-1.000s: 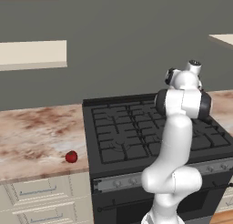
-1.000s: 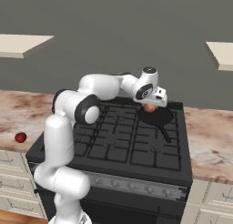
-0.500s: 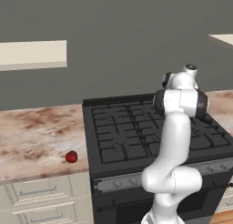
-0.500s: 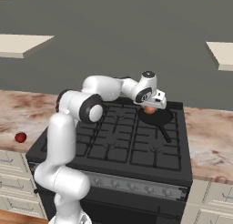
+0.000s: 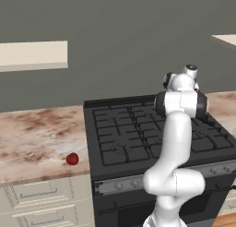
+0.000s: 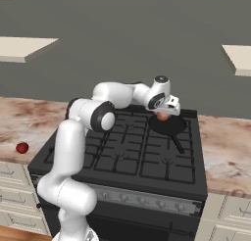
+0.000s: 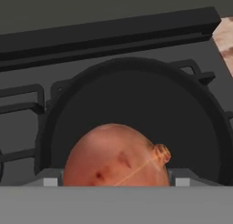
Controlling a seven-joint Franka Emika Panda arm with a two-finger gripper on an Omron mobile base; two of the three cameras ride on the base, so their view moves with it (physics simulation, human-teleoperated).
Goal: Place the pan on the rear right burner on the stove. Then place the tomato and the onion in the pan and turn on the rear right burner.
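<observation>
One onion is sitting clenched between the fingers of the gripper, hanging just above the pan below it.

Tomato on counter; pan on stove

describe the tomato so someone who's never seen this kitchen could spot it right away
Start at the big black stove, then look at the marbled counter on its left side. Near that counter's front edge, close to the stove, sits the tomato: a small glossy red ball, alone on the stone. The only other small ball is the orange-tan onion, over the black pan at the stove's rear right.
</observation>
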